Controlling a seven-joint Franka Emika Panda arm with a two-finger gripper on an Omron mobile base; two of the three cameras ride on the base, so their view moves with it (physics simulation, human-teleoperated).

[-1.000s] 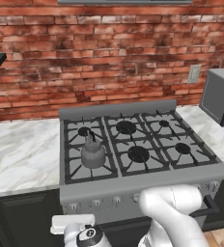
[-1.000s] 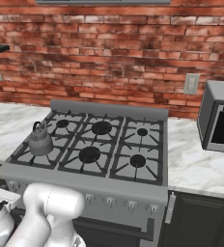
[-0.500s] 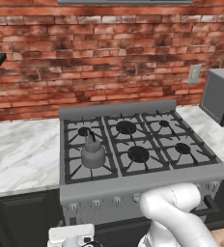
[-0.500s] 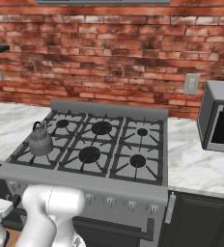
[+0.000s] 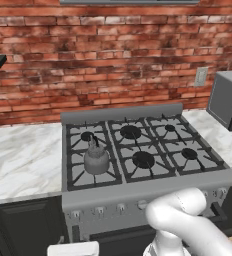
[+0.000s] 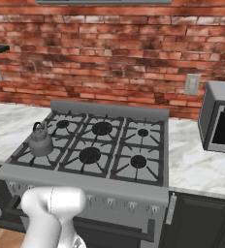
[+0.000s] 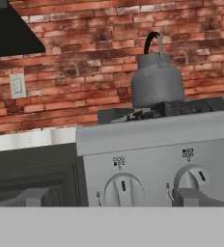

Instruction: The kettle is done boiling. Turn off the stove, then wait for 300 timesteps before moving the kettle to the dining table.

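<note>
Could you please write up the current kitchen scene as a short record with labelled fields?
kettle: upright on the front-left burner grate of the stove, handle up
stove: six burners, knob row along its front panel
knobs: two close ahead in the hand view, below the kettle
hand: low, level with the front panel, touching no knob; whether open or shut cannot be told
microwave: on the counter right of the stove
wall: red brick with outlets

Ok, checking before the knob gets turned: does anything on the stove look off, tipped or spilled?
Nothing stands out. The kettle sits upright on the front-left burner of the stove, no spill visible, grates in place.
</note>
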